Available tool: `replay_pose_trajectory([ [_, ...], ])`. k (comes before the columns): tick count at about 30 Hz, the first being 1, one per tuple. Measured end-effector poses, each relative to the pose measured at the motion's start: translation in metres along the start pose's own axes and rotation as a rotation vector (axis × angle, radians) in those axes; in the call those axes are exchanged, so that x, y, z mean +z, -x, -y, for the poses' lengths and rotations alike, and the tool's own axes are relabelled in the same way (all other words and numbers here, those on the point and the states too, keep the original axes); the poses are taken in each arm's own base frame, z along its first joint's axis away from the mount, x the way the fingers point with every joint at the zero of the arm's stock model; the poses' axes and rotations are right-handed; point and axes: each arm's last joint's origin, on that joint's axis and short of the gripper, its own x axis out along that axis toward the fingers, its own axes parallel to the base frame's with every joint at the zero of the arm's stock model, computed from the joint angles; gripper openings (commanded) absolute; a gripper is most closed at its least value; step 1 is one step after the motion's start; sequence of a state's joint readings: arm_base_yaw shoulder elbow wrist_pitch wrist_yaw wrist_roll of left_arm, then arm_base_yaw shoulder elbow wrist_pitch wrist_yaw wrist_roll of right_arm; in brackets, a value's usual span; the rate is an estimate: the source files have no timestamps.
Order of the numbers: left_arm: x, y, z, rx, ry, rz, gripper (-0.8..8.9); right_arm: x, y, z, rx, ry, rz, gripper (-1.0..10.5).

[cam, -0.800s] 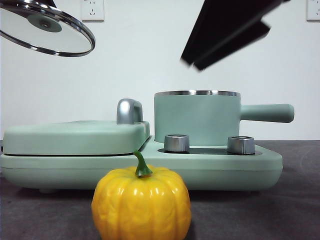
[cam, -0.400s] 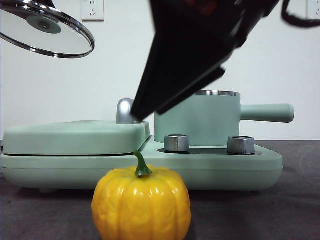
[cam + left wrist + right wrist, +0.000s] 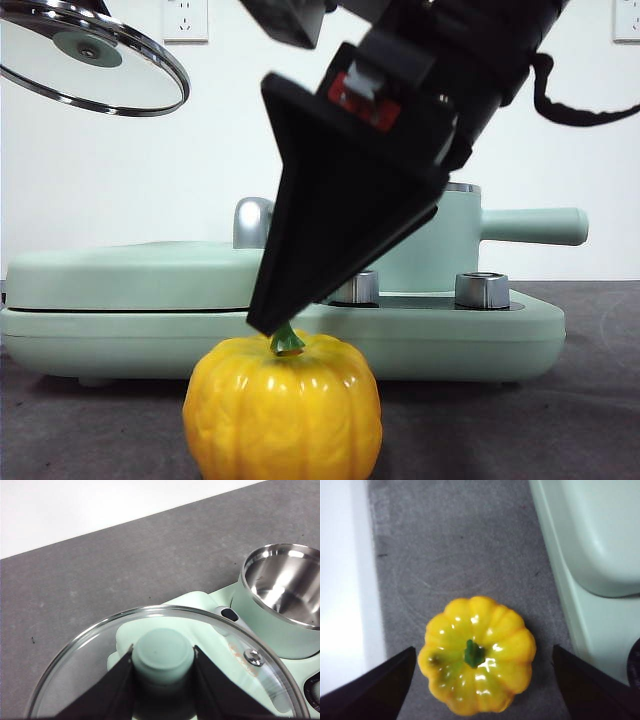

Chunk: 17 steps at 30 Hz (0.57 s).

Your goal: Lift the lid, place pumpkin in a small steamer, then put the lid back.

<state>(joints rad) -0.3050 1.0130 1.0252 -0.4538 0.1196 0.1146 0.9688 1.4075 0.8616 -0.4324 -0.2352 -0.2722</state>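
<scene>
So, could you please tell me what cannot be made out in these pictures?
- Front view: the right gripper hides much of the small steamer.
- Front view: the lid is cut off by the top-left edges, its knob and the left gripper mostly unseen.
- Left wrist view: the steamer's handle lies beyond the edge.
- Right wrist view: the fingers are cut off, so their gap above the pumpkin is unclear.
</scene>
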Motion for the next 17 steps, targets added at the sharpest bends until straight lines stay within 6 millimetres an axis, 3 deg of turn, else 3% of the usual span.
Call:
replay_pose_trajectory([
  [17,0.000,0.000,0.000,0.000,0.000,0.000,0.14,-0.002,-0.028,0.001,0.031,-0.004,-0.073,4.3],
])
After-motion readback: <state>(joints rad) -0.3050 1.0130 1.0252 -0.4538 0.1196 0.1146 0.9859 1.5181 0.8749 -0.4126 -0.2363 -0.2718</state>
